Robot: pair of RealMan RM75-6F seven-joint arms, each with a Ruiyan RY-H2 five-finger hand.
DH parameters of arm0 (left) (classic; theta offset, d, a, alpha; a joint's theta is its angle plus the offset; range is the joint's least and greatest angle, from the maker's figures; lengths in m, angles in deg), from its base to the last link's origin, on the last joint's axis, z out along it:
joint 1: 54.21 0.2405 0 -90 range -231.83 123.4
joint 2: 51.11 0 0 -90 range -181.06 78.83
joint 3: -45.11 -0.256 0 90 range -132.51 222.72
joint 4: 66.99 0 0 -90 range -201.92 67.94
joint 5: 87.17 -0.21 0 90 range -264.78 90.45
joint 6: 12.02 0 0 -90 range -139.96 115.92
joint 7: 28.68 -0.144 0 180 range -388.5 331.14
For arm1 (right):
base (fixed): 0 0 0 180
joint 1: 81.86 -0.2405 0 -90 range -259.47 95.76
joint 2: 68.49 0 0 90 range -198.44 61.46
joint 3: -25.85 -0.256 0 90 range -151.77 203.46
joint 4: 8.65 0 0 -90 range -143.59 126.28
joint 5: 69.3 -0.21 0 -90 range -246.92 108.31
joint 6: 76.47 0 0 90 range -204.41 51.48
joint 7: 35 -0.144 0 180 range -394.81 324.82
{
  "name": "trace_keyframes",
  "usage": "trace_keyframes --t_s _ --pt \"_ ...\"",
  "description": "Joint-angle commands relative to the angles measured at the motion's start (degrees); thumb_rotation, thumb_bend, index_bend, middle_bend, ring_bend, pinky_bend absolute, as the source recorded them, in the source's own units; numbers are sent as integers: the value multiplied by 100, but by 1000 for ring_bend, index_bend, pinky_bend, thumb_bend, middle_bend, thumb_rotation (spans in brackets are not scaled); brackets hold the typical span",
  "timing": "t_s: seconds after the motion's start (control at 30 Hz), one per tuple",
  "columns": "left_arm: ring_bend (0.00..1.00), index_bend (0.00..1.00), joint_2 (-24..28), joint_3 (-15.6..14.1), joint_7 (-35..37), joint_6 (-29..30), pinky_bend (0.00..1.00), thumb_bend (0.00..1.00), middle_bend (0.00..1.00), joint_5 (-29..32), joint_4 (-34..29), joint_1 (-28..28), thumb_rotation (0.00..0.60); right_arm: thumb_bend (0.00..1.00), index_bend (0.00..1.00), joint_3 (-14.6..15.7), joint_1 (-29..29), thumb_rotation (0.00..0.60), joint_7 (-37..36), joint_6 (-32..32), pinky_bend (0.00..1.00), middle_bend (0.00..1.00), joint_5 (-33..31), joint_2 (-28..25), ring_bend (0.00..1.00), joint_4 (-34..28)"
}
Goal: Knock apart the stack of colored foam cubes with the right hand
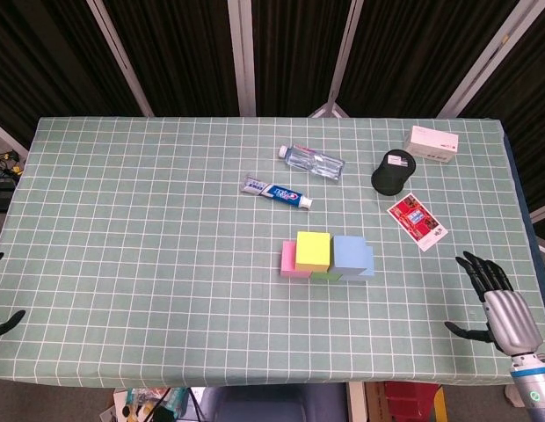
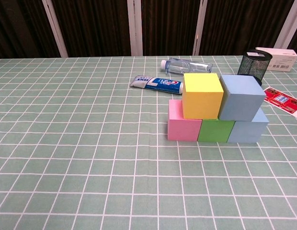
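**Near the table's right edge: your right hand is free, the stack untouched**

At mid-table, slightly toward the near edge, the stack of foam cubes stands intact: a pink cube, a green cube and a light blue cube sit side by side on the checked tablecloth, with a yellow cube and a second blue cube resting on top. That two-tier build puts the upper pair highest and, in my judgement, easiest to topple with a sideways sweep.

Your right hand sits well apart from the stack, at the near right edge of the table. Its fingers are spread and extended, thumb out to the side; it holds nothing and touches no cube. Only the head view shows it.

Of your left hand, only dark tips show at the frame's left edge; I cannot tell its finger state.

A toothpaste tube, water bottle and mesh cup lie beyond the stack.
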Motion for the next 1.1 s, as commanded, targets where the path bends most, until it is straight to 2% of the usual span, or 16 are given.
trace_keyframes --t_s 0.03,0.33,0.6,1.1 --pt "0 155 -3 21 -27 56 0 186 0 15 -29 25 600 124 58 -6 -140 600 -476 185 0 0 -33 63 0 184" --pt "0 155 -14 90 -143 -106 0 185 0 238 -102 -14 600 113 59 -322 -210 600 -871 -78 0 0 -257 692 0 228" --pt "0 155 18 89 -96 -101 0 186 0 244 -138 8 600 113 59 -402 -802 600 -1061 979 0 0 -510 780 0 -66" --pt "0 155 38 132 -85 -126 0 186 0 353 -166 27 600 113 59 -780 -1529 600 -62 1935 0 0 -1417 1502 1 -197"
